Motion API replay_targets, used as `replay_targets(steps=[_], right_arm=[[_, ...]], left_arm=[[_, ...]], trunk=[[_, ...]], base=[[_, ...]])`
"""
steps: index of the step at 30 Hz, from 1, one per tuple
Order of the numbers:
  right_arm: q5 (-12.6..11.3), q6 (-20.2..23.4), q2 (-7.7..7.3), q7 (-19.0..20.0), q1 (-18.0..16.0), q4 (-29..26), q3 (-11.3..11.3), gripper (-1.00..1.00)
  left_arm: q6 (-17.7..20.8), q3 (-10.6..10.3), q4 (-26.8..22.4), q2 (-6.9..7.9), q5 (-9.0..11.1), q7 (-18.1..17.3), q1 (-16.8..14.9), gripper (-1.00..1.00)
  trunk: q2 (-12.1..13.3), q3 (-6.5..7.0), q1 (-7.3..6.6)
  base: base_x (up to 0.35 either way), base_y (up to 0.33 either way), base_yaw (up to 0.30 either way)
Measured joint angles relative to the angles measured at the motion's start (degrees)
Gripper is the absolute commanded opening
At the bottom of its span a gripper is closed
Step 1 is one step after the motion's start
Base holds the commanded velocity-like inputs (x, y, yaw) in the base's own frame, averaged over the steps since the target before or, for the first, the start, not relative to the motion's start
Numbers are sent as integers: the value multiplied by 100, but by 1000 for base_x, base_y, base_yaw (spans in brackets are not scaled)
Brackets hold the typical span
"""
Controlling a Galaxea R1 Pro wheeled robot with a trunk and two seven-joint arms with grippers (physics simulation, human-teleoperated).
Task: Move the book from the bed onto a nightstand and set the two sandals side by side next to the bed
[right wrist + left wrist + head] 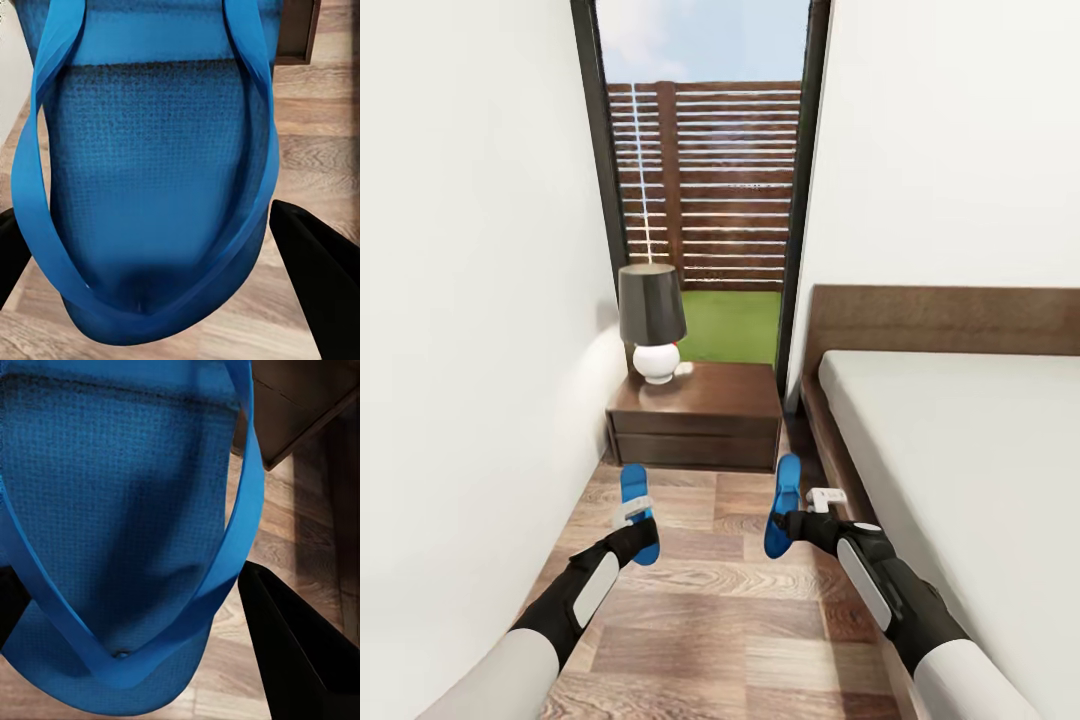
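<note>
Two bright blue sandals, one per gripper. The left gripper (pixel 637 535) is closed on the left sandal (pixel 636 510); the right gripper (pixel 785 523) is closed on the right sandal (pixel 784 505). Both are held above the floor (pixel 710 620) between one nightstand (pixel 700 415) and one bed (pixel 960 470). Wrist views reveal woven footbeds (pixel 112 510) and V-straps (pixel 45 165).
</note>
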Motion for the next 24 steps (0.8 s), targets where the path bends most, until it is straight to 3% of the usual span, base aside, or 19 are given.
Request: replay_targets(steps=[24], right_arm=[[-8, -2, 0, 33, -1, -14, 0, -100]], left_arm=[[0, 7, 9, 10, 0, -7, 0, -100]], trunk=[[963, 431, -527]], base=[[0, 0, 0]])
